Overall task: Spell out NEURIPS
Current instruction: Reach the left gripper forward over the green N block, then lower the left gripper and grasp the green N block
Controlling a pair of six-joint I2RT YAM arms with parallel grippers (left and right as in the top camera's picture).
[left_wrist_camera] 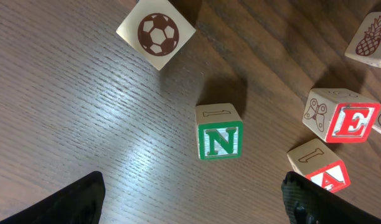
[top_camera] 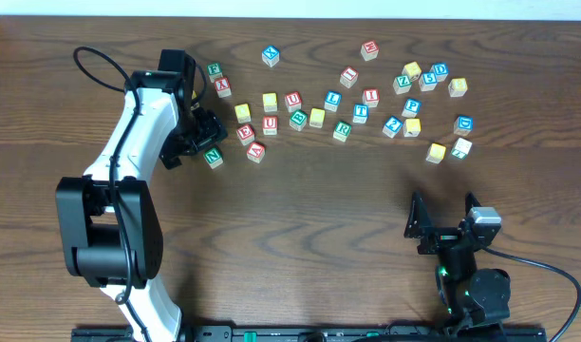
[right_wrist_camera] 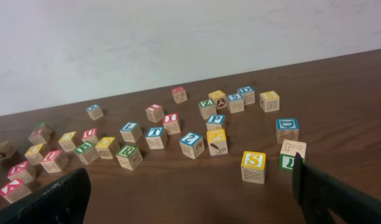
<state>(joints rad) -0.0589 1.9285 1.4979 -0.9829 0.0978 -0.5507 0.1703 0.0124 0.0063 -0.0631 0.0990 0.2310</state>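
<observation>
- Two arms stand at the near edge of a dark wooden table. Lettered cubes are scattered in a loose band across its far half, and no word is lined up yet.
- The left gripper reaches over the left end of that band. Its fingers are spread wide and hold nothing.
- The N block shows a green letter on a pale, green-framed face. It sits flat on the table just ahead of the spread fingers, roughly centred on the gap and touching neither one.
- In the overhead view, the N block is the nearest cube of the left-hand cluster, right beside the gripper's dark tip.
- The E block has a red face and lies to the right of the N block, apart from it.
- The A block, also red, lies just beside the E block and is partly hidden behind the right-hand finger.
- A soccer-ball cube lies farther out and to the left, well apart from the N block.
- The right gripper sits at the near right of the table with its fingers wide apart and empty, well clear of every cube.
- Closest to it is the yellow S block, with a green-lettered cube just to its right and the blue D block beyond.
</observation>
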